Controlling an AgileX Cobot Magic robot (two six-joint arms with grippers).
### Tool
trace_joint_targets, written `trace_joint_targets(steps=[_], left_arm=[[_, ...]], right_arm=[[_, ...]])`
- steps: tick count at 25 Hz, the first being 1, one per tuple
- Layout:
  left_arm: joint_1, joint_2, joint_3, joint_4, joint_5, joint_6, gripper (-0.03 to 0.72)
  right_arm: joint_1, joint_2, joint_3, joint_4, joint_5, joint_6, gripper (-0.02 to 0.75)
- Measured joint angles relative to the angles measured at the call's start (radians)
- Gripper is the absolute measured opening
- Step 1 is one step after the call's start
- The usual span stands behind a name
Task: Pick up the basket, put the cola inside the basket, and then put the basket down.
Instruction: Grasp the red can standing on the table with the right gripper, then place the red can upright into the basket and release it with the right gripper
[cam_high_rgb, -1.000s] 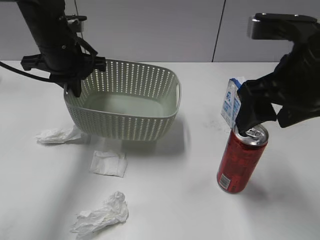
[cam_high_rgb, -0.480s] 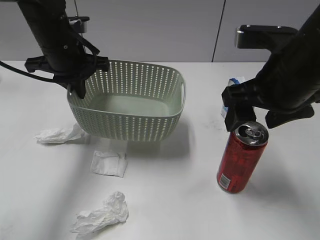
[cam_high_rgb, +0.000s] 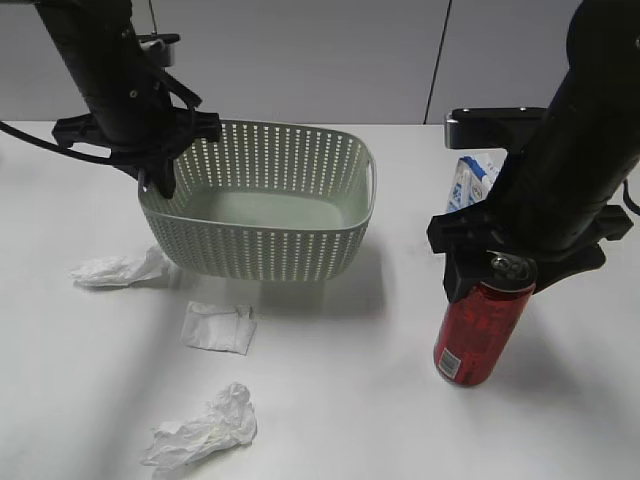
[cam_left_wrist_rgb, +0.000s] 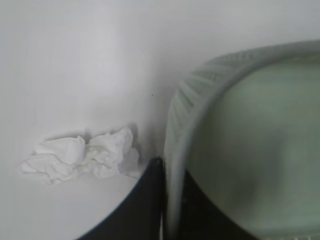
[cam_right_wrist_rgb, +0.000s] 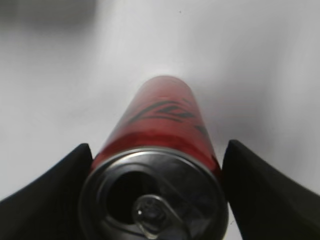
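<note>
- The right gripper (cam_high_rgb: 490, 270) hides the cola (cam_high_rgb: 480, 335) top's far side in the exterior view.
- Carton (cam_high_rgb: 470, 185) mostly hidden behind the right arm.
- Basket (cam_left_wrist_rgb: 240, 150) blurred, cropped in left wrist view.

Left hand (cam_high_rgb: 158, 172) gripping basket (cam_high_rgb: 262, 222) rim, right hand (cam_high_rgb: 492, 272) straddling cola (cam_high_rgb: 478, 332)

Exterior slants down frontally; wrist views sit close, somewhat blurred, facing the table (cam_high_rgb: 330, 400).

lab-like test bench, bare white table (cam_high_rgb: 330, 420) (grey panel wall (cam_high_rgb: 300, 60) behind)
</note>
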Motion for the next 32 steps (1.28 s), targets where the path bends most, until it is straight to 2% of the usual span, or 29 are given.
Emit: trace_joint_targets(steps=[4,9,13,17,24,32], left_arm=[[0.0,0.0,0.0,-0.022,0.0,0.0,0.003],[0.0,0.0,0.0,-0.039,-0.001,0.001,0.003],[0.0,0.0,0.0,-0.048,-0.002,0.002,0.003],[0.0,0.0,0.0,-0.08,-0.003,0.002,0.003],[-0.001,0.0,0.0,-0.093,-0.04,0.002,0.003],[-0.04,0.0,0.0,-0.093,-0.061,0.002,0.003]], right_arm=[[0.0,0.001,0.0,0.002,0.011,0.0,0.502],[0.0,0.001,-0.009,0.002,0.067,-0.041,0.503],[0.0,-0.02,-0.061,0.002,0.172,-0.118,0.503],[0.0,-0.104,-0.191,0.002,0.258,-0.171,0.503],[0.0,-0.165,-0.529,0.002,0.265,-0.209,0.502],[0.034,0.13,-0.803,0.025,0.274,-0.318,0.502]])
